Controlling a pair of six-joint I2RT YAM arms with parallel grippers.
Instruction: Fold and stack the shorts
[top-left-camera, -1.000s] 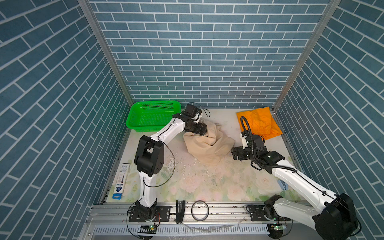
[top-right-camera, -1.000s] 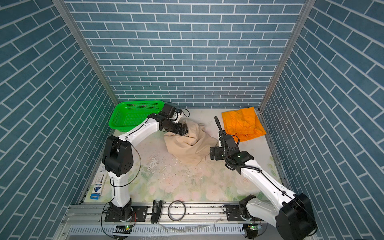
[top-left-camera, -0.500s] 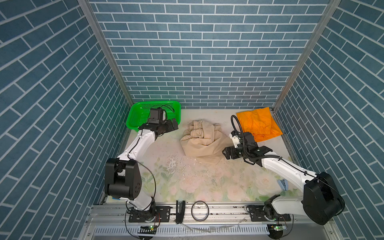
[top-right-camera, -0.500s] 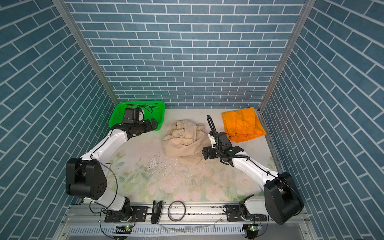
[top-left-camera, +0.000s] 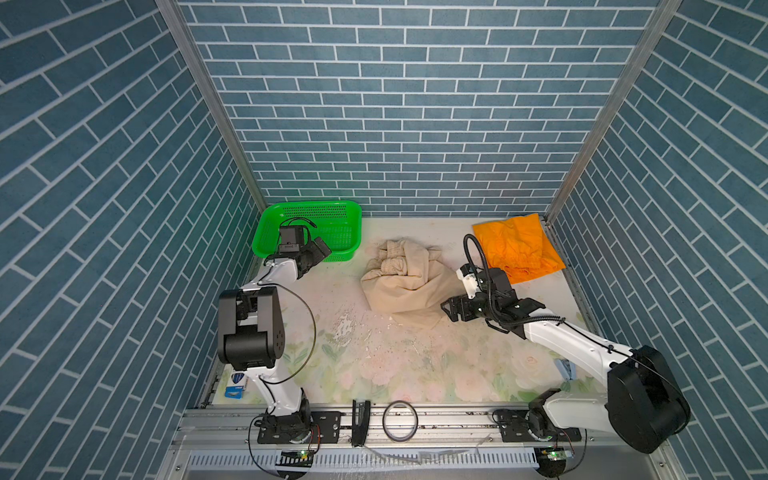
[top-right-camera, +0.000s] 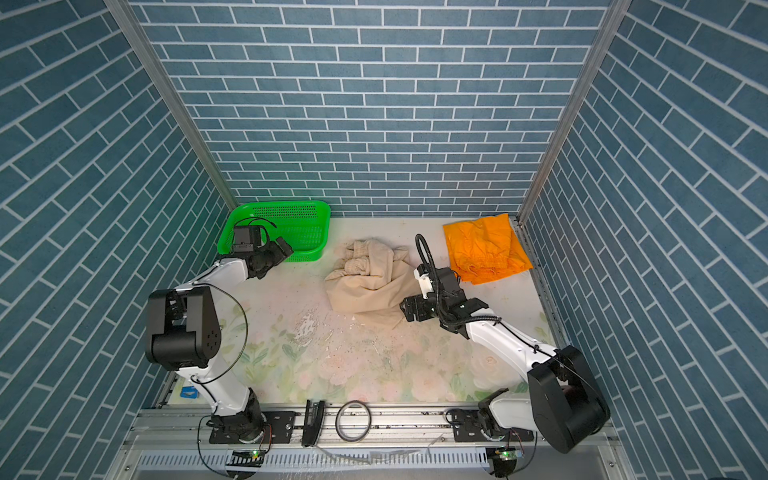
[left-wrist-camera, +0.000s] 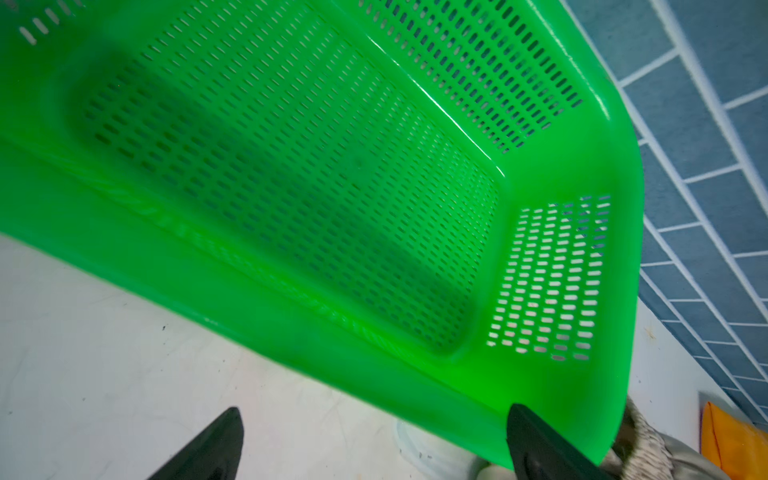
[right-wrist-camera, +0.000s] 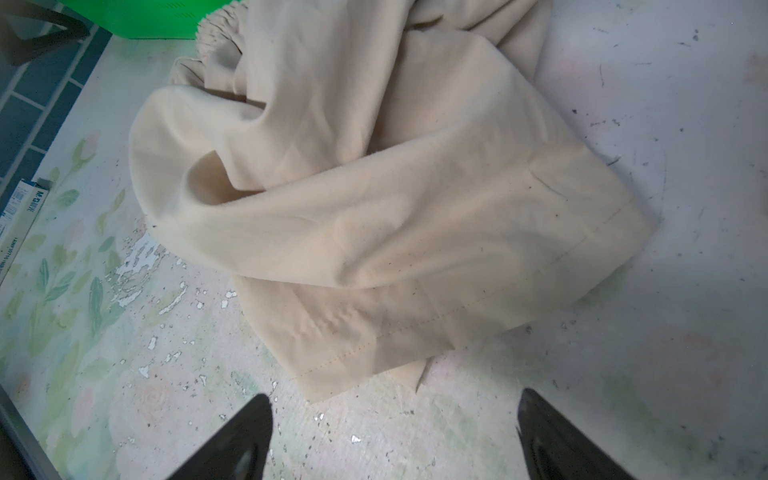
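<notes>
Beige shorts (top-left-camera: 405, 282) lie crumpled mid-table, orange shorts (top-left-camera: 517, 247) folded far right; right gripper (top-left-camera: 448, 309), wide open and empty, faces the beige hem it likely must pinch and spread; left gripper (top-left-camera: 322, 251), equally open and empty, hangs beside the basket (top-left-camera: 307, 204)

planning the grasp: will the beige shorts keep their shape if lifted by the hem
Probably floppy: the beige shorts lie in soft, crumpled folds. Likely to unfurl and drape: its layers sit loosely heaped. Thin hem suggests light cloth.
</notes>
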